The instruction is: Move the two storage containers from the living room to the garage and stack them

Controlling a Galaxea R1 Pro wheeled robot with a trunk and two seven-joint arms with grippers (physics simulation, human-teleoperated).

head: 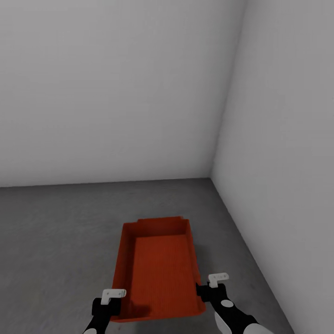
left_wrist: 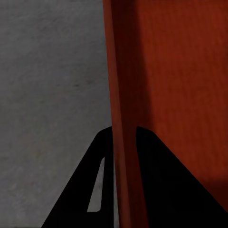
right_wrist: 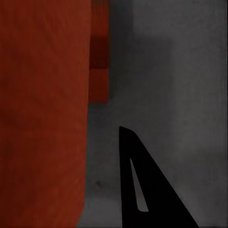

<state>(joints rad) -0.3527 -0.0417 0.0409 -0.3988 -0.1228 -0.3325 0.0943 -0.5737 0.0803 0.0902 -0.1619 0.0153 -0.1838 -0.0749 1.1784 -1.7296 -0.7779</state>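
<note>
The storage container (head: 160, 269) sits in the garage corner, low over or on the concrete floor (head: 55, 232), with its long axis pointing away from the robot toward the back wall (head: 116, 93). Whether it rests on the concrete or hangs just above it cannot be told. A second rim, stepped out at its far end in the head view and seen in the right wrist view as a darker red tier (right_wrist: 99, 71), suggests another tub beneath it, so the stack may be already made or very nearly so.

It is held by its near end so that it can be carried level and set down squarely. The left gripper (head: 111, 299) has its jaws clamped on the container's left wall, one finger outside and one inside, the wall running up between them in the left wrist view (left_wrist: 124, 180). The right gripper (head: 211, 287) lies just beside the near right corner; only one finger (right_wrist: 142, 190) shows there, apart from the red wall, so I cannot tell the state of its jaws.

The tub is orange-red, shallow, topless, with walls flaring outward and a finely ribbed bottom. The side wall (head: 287, 162) stands close on the right.
</note>
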